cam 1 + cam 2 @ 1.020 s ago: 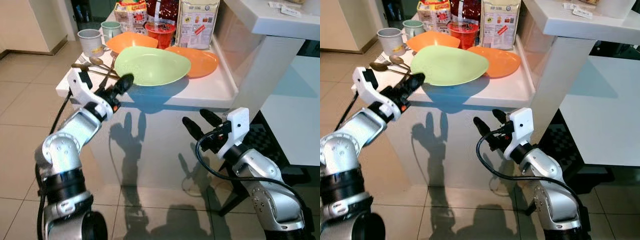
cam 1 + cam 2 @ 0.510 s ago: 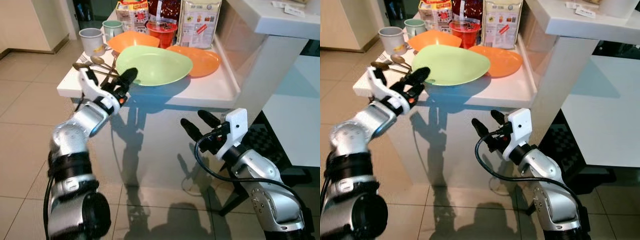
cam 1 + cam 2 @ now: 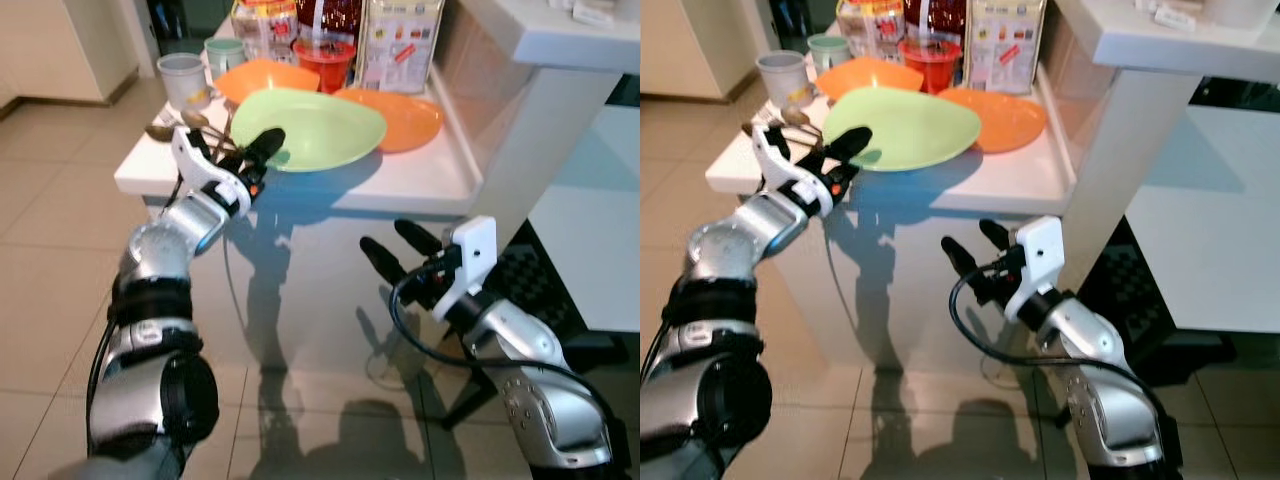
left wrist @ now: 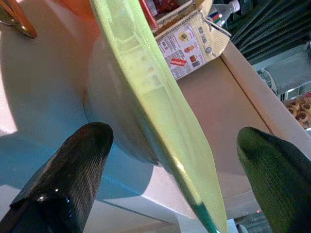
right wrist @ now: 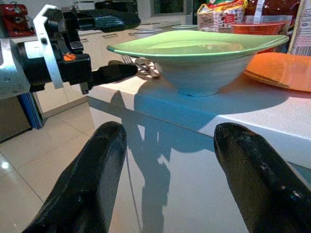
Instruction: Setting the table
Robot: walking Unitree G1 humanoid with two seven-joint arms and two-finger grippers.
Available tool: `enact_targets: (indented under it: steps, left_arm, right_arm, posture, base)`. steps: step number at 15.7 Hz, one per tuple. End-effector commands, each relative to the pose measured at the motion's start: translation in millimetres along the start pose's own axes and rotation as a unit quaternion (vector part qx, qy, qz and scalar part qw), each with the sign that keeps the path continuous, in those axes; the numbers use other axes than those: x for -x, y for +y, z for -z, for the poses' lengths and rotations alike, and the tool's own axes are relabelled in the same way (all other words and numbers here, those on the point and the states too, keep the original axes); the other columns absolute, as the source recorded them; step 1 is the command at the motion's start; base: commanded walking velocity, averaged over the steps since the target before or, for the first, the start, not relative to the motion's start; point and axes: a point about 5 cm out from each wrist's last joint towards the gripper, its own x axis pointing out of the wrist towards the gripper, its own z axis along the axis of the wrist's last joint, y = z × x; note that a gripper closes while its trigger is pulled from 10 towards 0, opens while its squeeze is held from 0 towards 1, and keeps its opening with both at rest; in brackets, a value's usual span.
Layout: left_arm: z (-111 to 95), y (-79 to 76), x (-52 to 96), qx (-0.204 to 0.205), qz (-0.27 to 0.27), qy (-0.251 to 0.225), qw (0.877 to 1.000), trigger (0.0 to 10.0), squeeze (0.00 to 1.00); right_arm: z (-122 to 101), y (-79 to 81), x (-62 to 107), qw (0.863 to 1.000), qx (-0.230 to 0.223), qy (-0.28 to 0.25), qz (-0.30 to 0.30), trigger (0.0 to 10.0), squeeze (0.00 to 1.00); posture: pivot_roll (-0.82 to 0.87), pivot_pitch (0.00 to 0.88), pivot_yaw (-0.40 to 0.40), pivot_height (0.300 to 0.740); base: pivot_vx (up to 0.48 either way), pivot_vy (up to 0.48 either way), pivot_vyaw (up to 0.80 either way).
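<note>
Background items, observed around the counter

Food packets (image 3: 400, 45) and a red tub (image 3: 325, 62) stand in a row at the upper centre of the frame, the packets blurred and their print unreadable. A white shelf (image 3: 560, 35) projects across the upper right corner, a white panel (image 3: 590, 240) below it at the right edge. Beige floor tiles (image 3: 50, 230) cover the left and bottom, with a strip of skirting board (image 3: 95, 97) at upper left. A dark patterned mat (image 3: 525, 290) lies at lower right.
</note>
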Motion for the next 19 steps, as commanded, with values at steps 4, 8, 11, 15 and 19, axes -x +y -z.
enact_targets:
  steps: [4,8,11,15,19]
  left_arm:
    - [-2.7,-9.9,-9.9,-0.005,0.031,0.000,0.999,2.4,0.00]
    - [-5.0,-9.3,-12.4,-0.005,0.035,-0.003,0.999,0.0,0.00]
    - [-4.5,-7.5,-13.4,-0.004,0.035,-0.002,0.999,0.0,0.00]
    - [-2.0,-5.4,-14.4,-0.002,0.033,0.002,0.999,0.0,0.00]
    - [-1.5,-6.1,-15.0,-0.003,0.037,0.005,0.999,0.0,0.00]
  right_arm:
    - [-4.0,-3.1,2.7,1.000,0.005,0.001,0.009,10.0,0.00]
    - [-5.0,-3.5,0.7,1.000,0.006,0.000,0.009,10.0,0.00]
    - [-5.2,-4.1,-0.5,1.000,0.006,0.000,0.008,10.0,0.00]
    - [-5.0,-4.6,-1.0,1.000,0.006,0.001,0.009,10.0,0.00]
    - [-4.5,-4.4,-1.3,1.000,0.006,0.002,0.010,10.0,0.00]
  posture:
    - [-0.06,0.000,0.006,0.740]
    - [-0.06,0.000,0.003,0.740]
    - [-0.05,0.000,0.000,0.740]
    - [-0.05,0.000,-0.002,0.740]
    - [-0.05,0.000,0.001,0.740]
  base:
    - [0.000,0.000,0.00]
    - [0.000,0.000,0.00]
    - [0.000,0.000,0.00]
    - [0.000,0.000,0.00]
    - [0.000,0.000,0.00]
